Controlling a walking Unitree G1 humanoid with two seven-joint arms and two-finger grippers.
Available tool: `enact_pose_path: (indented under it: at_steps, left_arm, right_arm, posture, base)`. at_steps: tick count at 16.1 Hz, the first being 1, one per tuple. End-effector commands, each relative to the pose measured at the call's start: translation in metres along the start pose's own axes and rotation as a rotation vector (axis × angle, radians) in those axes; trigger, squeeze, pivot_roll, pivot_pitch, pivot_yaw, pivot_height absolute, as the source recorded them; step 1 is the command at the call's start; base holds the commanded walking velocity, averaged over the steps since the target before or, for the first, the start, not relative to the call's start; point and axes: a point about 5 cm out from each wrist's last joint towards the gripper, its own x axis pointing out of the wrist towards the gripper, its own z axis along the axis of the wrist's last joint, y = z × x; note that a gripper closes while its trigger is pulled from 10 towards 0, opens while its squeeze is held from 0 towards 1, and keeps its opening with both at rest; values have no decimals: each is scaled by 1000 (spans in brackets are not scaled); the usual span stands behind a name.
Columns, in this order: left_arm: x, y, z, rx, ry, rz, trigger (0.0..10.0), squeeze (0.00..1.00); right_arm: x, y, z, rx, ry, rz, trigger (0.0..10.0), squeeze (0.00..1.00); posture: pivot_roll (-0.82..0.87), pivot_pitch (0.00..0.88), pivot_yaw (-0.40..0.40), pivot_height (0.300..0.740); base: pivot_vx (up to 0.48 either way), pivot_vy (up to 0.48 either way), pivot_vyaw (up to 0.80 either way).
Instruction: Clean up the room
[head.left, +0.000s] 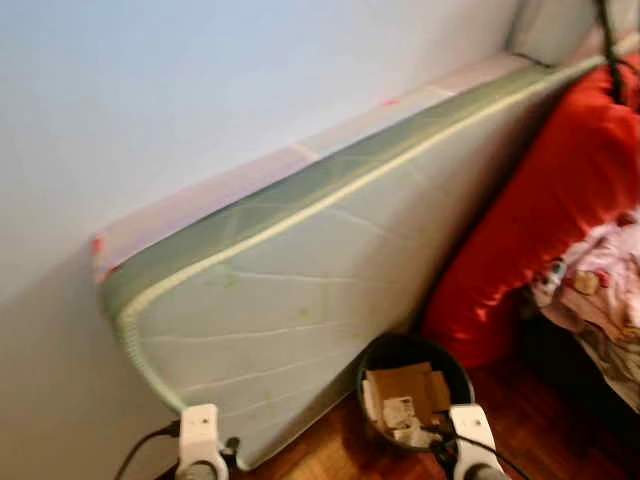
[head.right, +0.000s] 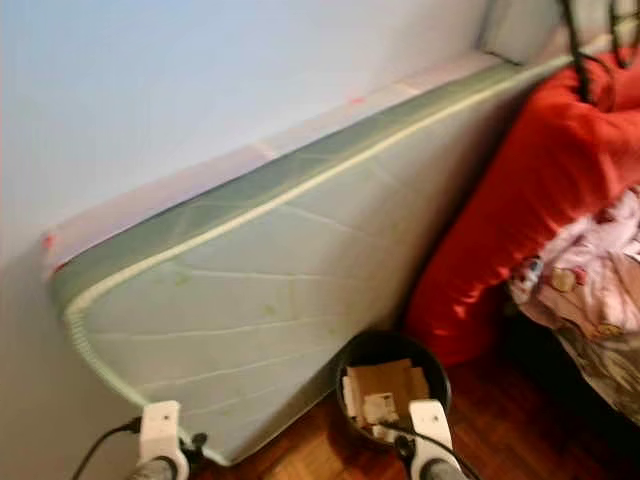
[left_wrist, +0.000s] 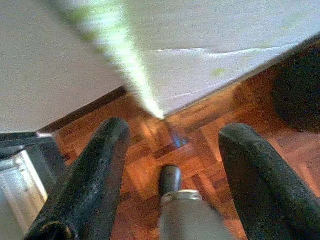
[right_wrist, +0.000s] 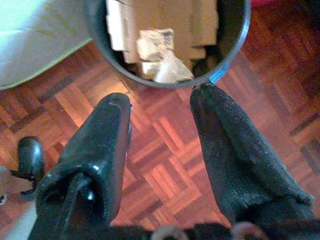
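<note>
- Two tools hang low over the parquet floor (right_wrist: 170, 165), each with its black fingers spread apart and nothing between them.
- Right tool (right_wrist: 160, 107): its fingertips sit just short of the rim of a round dark bin (head.left: 413, 402), with bare floor in the gap between the fingers.
- Bin: it stands on the floor just ahead of the right tool and holds pieces of brown cardboard (head.left: 405, 385) and crumpled white paper (right_wrist: 167, 67).
- Left tool (left_wrist: 172, 145): it is held above the floor, and the lower corner of a pale green mattress (head.left: 300, 290) lies just beyond its fingertips.
- Mattress: it stands on its long edge, tilted back against the light wall (head.left: 180, 90), ahead of both tools; the bin sits close against its face, near the right tool's side.
- Red cushion (head.left: 545, 215): a large one leans beyond the bin, to the right tool's outer side, against the mattress.
- Patterned pink bedding (head.left: 600, 285) lies further out on that same side, next to the cushion.
- White wrist housings of both arms show at the bottom of the head views, each with a black cable (head.left: 140, 450).
</note>
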Motion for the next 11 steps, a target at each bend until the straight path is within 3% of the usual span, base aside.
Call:
enact_pose_path:
  at_steps: [1,5,11]
  left_arm:
    - [-26,91,-46,34,160,80,10000,0]
    - [-26,91,-46,34,159,80,10000,0]
    - [-26,90,-46,32,159,78,10000,0]
  right_arm:
    - [6,7,20,235,-12,50,10000,0]
    - [6,7,20,232,-13,49,10000,0]
    - [5,6,20,237,-27,45,10000,0]
  posture:
    - [-84,5,-26,740]
    - [-84,5,-26,740]
    - [-83,4,-31,740]
  base:
    - [0,-326,-688]
    - [0,-322,-700]
    - [0,-322,0]
